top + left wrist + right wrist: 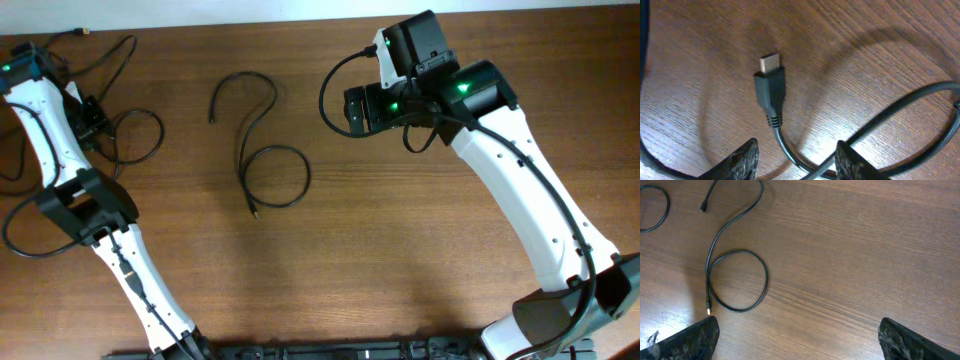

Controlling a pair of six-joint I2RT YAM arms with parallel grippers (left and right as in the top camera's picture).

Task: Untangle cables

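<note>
Overhead, the brown wood-grain table (400, 260) fills the frame. Its widest bare stretch runs below and to the right of the looped cable (275, 148), down to the near edge between the two arm bases. The right arm (520, 190), a white shell with black joints, rises from the corner lower right of the looped cable. Its black wrist ends to the right of that cable, apart from it. The left arm (40, 130), of the same build, stands left of the looped cable and folds up along the table's left edge, where room is tight. The looped cable itself is thin, black and smooth. It lies alone mid-table as a hook near the far edge that curves down into one round loop, with both small ends free. The other cables (160, 130), equally thin and black, sprawl in overlapping loops left of the looped cable, around the left arm's wrist. In the right wrist view the right gripper (802, 340) has its dark, rough-surfaced fingers spread wide over bare wood, and the looped cable (766, 280) lies flat up and to its left. In the left wrist view the left gripper (797, 160) is also spread. A glossy round cord (920, 97) crosses the wood between its fingertips, though whether they touch it cannot be told. Just beyond them lies a plug (771, 92), a black moulded block with a ribbed collar and a flat metal tip.
</note>
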